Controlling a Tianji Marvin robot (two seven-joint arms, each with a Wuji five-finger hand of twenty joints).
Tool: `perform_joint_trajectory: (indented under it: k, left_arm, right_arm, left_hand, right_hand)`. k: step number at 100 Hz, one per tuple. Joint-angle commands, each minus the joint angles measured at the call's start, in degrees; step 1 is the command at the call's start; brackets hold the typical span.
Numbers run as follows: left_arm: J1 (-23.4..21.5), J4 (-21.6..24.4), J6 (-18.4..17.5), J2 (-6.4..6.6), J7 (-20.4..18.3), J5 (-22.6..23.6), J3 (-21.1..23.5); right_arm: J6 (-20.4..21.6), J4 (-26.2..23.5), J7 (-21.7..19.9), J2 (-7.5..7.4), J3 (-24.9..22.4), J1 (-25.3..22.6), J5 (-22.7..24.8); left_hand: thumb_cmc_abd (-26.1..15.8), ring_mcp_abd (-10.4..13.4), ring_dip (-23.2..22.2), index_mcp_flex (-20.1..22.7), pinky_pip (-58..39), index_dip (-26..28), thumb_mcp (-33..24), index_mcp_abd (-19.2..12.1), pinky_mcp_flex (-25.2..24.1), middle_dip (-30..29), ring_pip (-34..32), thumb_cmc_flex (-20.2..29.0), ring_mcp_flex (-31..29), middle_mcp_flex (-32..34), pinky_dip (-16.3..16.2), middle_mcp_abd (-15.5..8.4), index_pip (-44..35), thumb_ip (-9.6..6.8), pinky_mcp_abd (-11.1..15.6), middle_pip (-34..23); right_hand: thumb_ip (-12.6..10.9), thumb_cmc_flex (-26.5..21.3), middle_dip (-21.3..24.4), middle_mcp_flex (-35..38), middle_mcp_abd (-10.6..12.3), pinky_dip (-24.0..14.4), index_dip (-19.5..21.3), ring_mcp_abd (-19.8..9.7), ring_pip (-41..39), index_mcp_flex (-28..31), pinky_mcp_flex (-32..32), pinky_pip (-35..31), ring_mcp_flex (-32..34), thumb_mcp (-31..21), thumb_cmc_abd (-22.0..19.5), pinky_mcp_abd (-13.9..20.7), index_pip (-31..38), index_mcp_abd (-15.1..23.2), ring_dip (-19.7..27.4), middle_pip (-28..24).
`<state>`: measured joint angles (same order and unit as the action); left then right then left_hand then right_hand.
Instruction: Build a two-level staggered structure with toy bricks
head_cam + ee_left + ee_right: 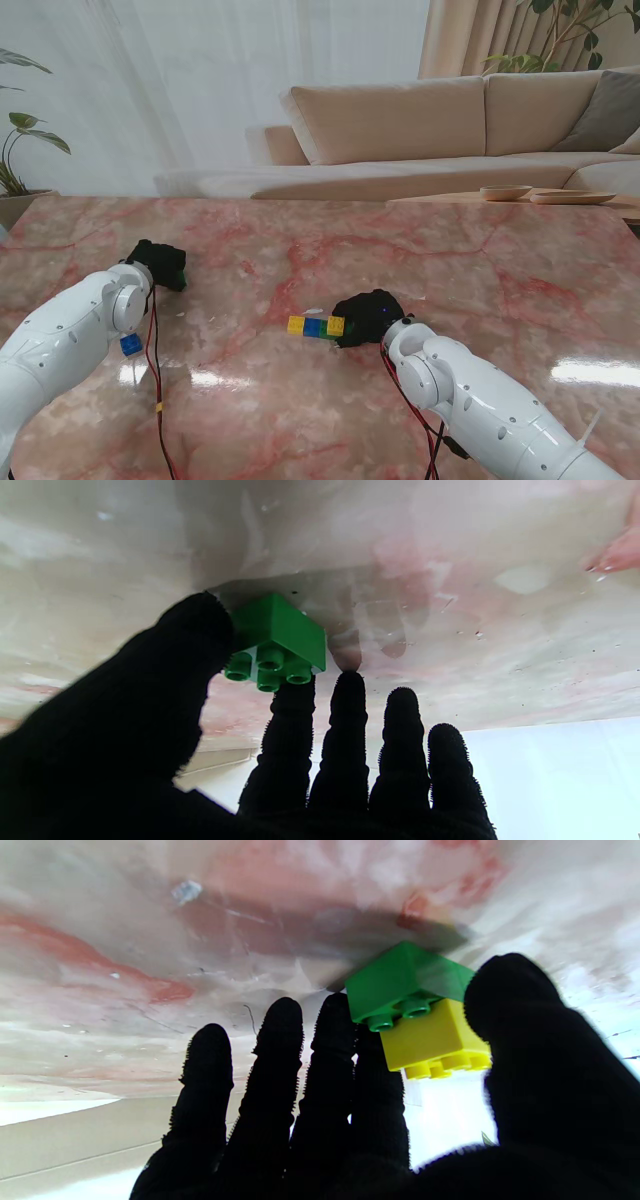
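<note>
Left hand (280,740) pinched a loose green plastic toy brick (277,642) on the pink marble table (300,250), well left of the yellow-blue-green brick row (315,326), which ran left-right and the right hand (368,316) gripped.

Two yellow bricks (296,324), two green (318,336), two blue (314,326).
</note>
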<state>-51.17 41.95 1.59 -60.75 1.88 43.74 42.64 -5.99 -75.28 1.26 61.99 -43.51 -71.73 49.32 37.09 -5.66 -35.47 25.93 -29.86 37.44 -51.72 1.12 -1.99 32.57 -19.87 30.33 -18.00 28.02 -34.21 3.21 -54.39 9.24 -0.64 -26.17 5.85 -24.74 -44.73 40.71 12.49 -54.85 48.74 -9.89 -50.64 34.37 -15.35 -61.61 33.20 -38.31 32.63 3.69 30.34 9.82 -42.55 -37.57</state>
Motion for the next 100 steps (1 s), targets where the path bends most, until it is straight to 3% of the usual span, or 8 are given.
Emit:
perform_joint_trajectory:
  k: [1,20,37,49,68,72,76,100]
  left_arm:
    - [-2.15,-1.42,0.59,0.22,-1.17,0.55,-0.48]
    - [-2.97,-0.7,1.6,0.47,-0.94,1.58,0.4]
    - [-3.44,-0.17,1.74,0.56,-1.17,1.87,0.93]
    - [-3.25,-0.65,1.3,0.4,-0.89,1.37,0.52]
    - [-2.78,-1.89,0.22,-0.04,0.35,0.29,-0.27]
    - [-2.64,-2.11,0.07,-0.07,0.58,0.2,-0.53]
    - [-2.55,-2.25,-0.08,-0.09,0.66,0.13,-0.69]
    - [-3.16,-2.11,-1.03,-0.45,2.26,-0.18,0.4]
  right_arm:
    - [-0.15,0.91,-1.36,-0.11,0.39,-0.7,-0.18]
    - [0.02,1.04,-1.34,-0.07,0.58,-0.5,-0.32]
    - [0.11,1.2,-1.27,-0.03,0.81,-0.33,-0.45]
    - [0.03,1.26,-1.35,-0.03,0.9,-0.27,-0.51]
    - [-0.03,1.22,-1.55,-0.07,0.91,-0.24,-0.49]
    - [-0.06,1.2,-1.61,-0.07,0.93,-0.22,-0.5]
    - [-0.1,1.2,-1.61,-0.07,0.97,-0.19,-0.48]
    - [-0.1,1.38,-1.45,-0.02,1.2,-0.05,-0.56]
  left_hand:
    - [1.67,-1.59,-1.04,-3.63,0.23,-13.25,1.37,1.32,-1.14,0.06,-1.24,-2.33,-0.72,2.46,-0.44,-2.01,18.12,-1.12,-1.57,-1.96]
    - [1.95,-1.85,-1.68,-3.48,0.16,-13.61,1.73,0.78,-1.16,0.81,-1.85,-2.6,-1.95,3.86,-1.22,-2.64,17.29,-1.09,-1.85,-3.33]
    - [1.48,-1.76,-2.29,-2.08,-0.81,-0.71,0.92,-4.64,-0.97,2.44,-2.57,-2.19,-3.65,7.16,-1.48,-4.32,2.49,-1.1,-1.8,-5.38]
    - [1.06,-1.6,-2.48,0.12,-1.39,3.08,0.01,-6.77,-0.92,2.73,-2.97,-1.51,-4.68,9.03,-1.3,-4.79,-1.01,-1.22,-2.1,-5.68]
    - [0.35,-1.28,-2.6,3.14,-1.73,1.11,-2.06,-7.33,-0.99,2.87,-3.1,0.4,-5.16,9.9,-0.83,-5.27,2.67,-1.57,-2.09,-5.55]
    - [1.62,-1.23,-2.74,4.92,-2.32,-0.69,-0.87,-9.14,-1.03,2.99,-3.38,2.69,-5.86,10.8,-1.0,-5.52,1.04,1.84,-2.3,-5.79]
    - [2.14,-1.16,-2.83,6.03,-2.72,-2.27,0.44,-10.4,-0.99,3.12,-3.56,4.94,-6.44,11.78,-0.99,-5.73,-0.79,3.25,-2.23,-6.08]
    - [0.74,-1.06,-3.54,8.11,-5.4,-7.52,1.8,-12.65,-0.88,4.5,-4.66,9.85,-8.05,14.51,-0.88,-5.95,-4.62,2.45,-2.34,-7.21]
  right_hand:
    - [0.72,-0.98,0.69,1.42,-0.62,-1.24,-1.29,-0.77,0.36,1.87,0.73,-1.02,1.06,-1.0,0.1,0.03,-0.13,0.12,-1.16,1.48]
    - [0.77,-1.05,0.68,1.6,-0.64,-1.26,-1.3,-0.74,0.34,2.1,0.72,-0.94,1.19,-1.28,0.15,-0.07,-0.06,0.21,-1.18,1.53]
    - [0.81,-1.14,0.68,1.72,-0.6,-1.31,-1.33,-0.78,0.34,2.12,0.6,-0.96,1.26,-1.69,0.14,-0.1,-0.07,0.21,-1.19,1.57]
    - [0.89,-1.16,0.67,1.75,-0.6,-1.34,-1.35,-0.74,0.36,2.13,0.6,-0.95,1.3,-2.26,0.22,-0.1,-0.08,0.2,-1.19,1.6]
    - [1.05,-1.12,0.64,1.85,-0.64,-1.39,-1.37,-0.79,0.36,2.22,0.59,-0.92,1.34,-3.26,0.41,-0.1,-0.05,0.21,-1.2,1.58]
    - [1.09,-1.12,0.63,1.84,-0.6,-1.39,-1.37,-0.78,0.35,2.22,0.59,-0.92,1.34,-3.51,0.45,-0.1,-0.05,0.23,-1.21,1.59]
    - [1.14,-1.05,0.62,1.88,-0.65,-1.4,-1.37,-0.76,0.35,2.28,0.59,-0.92,1.34,-3.71,0.52,-0.1,-0.02,0.23,-1.21,1.58]
    - [1.4,-0.87,0.6,2.0,-0.54,-1.43,-1.38,-0.75,0.33,2.34,0.59,-0.9,1.42,-5.26,0.89,-0.1,0.03,0.36,-1.22,1.59]
